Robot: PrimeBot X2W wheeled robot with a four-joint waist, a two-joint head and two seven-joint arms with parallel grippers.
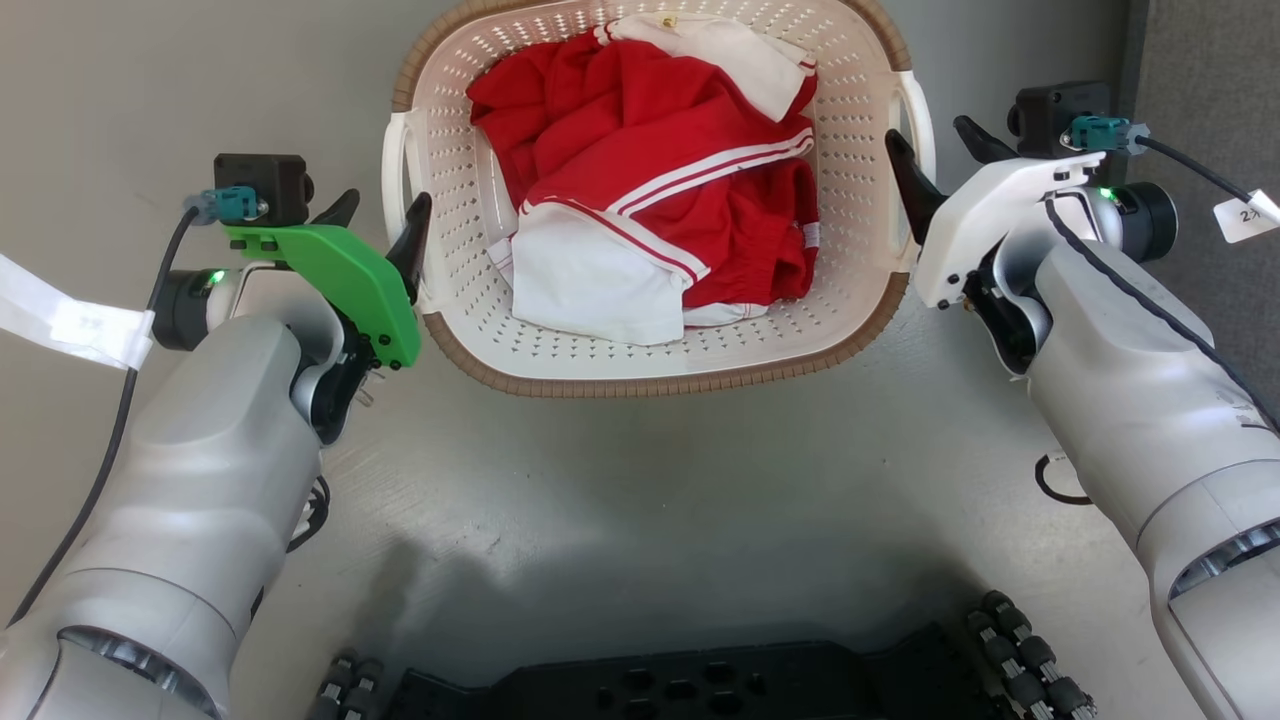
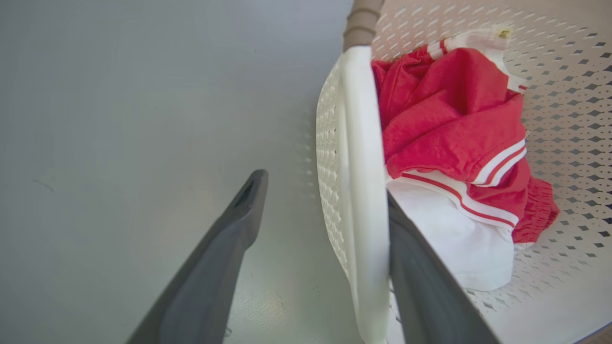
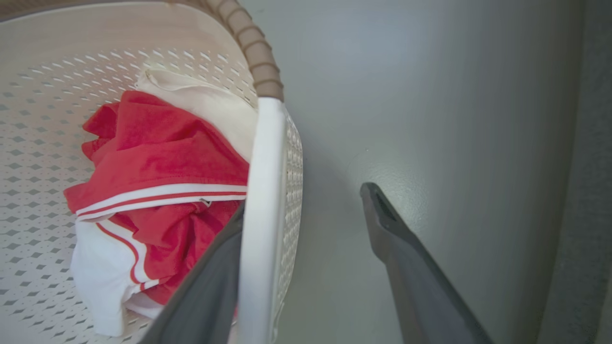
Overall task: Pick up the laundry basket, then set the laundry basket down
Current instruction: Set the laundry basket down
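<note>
— One surface throughout: pale grey floor (image 1: 640,470), matt, scuffed near the robot. At far right, a darker grey strip (image 1: 1200,60).

— Basket?

— On that floor sits the laundry basket (image 1: 650,372), far centre, between both arms; its far rim is cut off by the frame. Inside, a red garment (image 1: 640,130) with white stripes is heaped over white cloth (image 1: 590,285).

— Pincers?

— Spread apart, both. The left gripper (image 1: 388,200) straddles the left handle (image 2: 363,191), inner finger against it and outer finger clear. Same for the right gripper (image 1: 925,130) at the right handle (image 3: 260,215). Neither is clamped.

— Hidden?

— The inner fingertips are behind the handles in the wrist views. A black cable loop (image 1: 1048,480) lies partly under the right forearm. The black base (image 1: 700,690) is cut off at the near edge.

— Writing?

— The white tag (image 1: 1245,215) on the right cable starts with "2"; the rest is cut off. The white tape (image 1: 70,320) on the left cable is illegible.
</note>
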